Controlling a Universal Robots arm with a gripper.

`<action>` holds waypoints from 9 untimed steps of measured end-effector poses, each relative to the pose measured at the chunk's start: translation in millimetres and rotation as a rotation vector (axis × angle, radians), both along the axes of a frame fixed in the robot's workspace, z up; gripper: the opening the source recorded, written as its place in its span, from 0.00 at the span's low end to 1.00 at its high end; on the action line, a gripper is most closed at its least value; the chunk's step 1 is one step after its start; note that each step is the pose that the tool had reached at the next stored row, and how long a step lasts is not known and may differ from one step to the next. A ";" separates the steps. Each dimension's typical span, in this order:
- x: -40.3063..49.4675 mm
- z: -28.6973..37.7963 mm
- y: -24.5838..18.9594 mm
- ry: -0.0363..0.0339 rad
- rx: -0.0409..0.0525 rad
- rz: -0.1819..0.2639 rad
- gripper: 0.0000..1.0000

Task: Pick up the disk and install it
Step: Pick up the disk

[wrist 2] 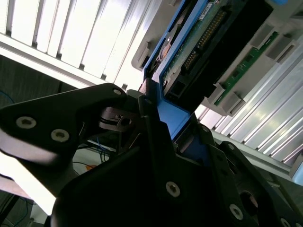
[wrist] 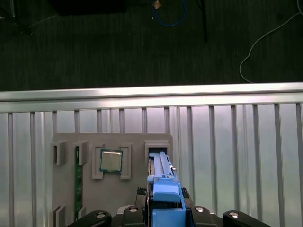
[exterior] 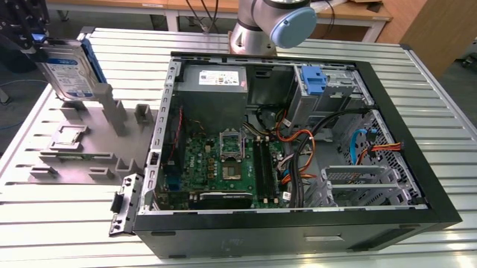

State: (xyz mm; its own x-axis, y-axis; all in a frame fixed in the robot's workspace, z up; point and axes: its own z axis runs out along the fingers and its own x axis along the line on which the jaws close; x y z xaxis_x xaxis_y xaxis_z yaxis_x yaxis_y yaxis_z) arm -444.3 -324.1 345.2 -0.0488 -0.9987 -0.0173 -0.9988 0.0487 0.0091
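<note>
The jaws clench the disk (exterior: 66,72), standing tall over the grey rack (exterior: 82,152), well apart from the open computer (exterior: 261,237).

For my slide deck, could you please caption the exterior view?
Gripper clamps the upright disk at the grey parts tray, beside the open computer case.

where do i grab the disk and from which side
By the top end of its blue bracket, coming from above. The disk is upright on edge, so that thin end fits between the jaws while the broad labelled face would not. The gripper is shut on it that way, above the grey fixture.
</note>
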 end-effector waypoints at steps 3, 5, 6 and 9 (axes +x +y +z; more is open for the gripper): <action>0.0 1.6 0.0 0.0001 0.0000 0.000 0.36; 0.0 2.5 0.0 0.0001 -0.0001 0.000 0.36; 0.0 2.9 0.0 0.0001 -0.0001 0.000 0.36; 0.0 4.2 0.0 0.0001 -0.0001 0.000 0.36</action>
State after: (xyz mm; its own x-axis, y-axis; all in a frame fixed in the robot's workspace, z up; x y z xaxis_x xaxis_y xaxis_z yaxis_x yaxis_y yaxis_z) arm -444.3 -324.1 349.4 -0.0488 -0.9987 -0.0171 -0.9988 0.0486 0.0092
